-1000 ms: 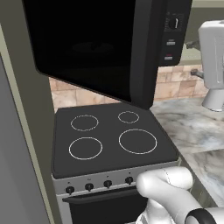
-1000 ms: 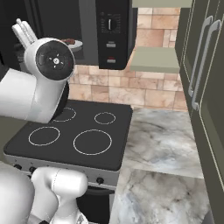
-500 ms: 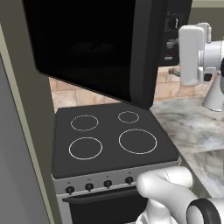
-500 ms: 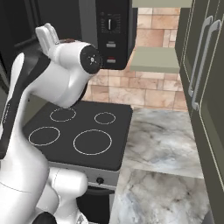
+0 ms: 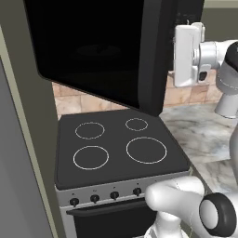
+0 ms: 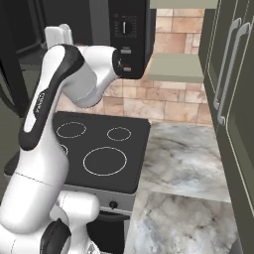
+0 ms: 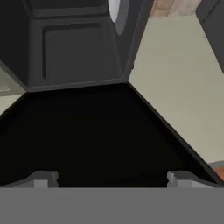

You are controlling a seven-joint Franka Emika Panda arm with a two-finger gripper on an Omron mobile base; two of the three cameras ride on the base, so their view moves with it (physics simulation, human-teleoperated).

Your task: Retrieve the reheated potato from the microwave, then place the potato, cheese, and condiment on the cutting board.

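Observation:
The black microwave (image 5: 186,9) hangs above the stove with its dark door (image 5: 97,51) swung wide open; its control strip with dial (image 6: 128,30) faces the right base view. My white hand (image 5: 188,56) is raised beside the door's free edge, level with the opening. In the hand view my gripper (image 7: 112,180) is open, with nothing between its fingertips (image 7: 42,178), and faces the inner side of the open door. A pale rounded edge (image 7: 114,8) shows at the top of that view. The potato, cheese, condiment and cutting board are out of view.
A black four-ring stove (image 5: 118,146) sits directly under the microwave. A marble counter (image 6: 183,163) runs to its right, below dark cabinet doors with long handles (image 6: 225,69). A tall grey-green panel (image 5: 23,162) stands left of the stove.
The arm has swung up and left; the hand moved from the right side toward the microwave's open front. The jaws stayed open.

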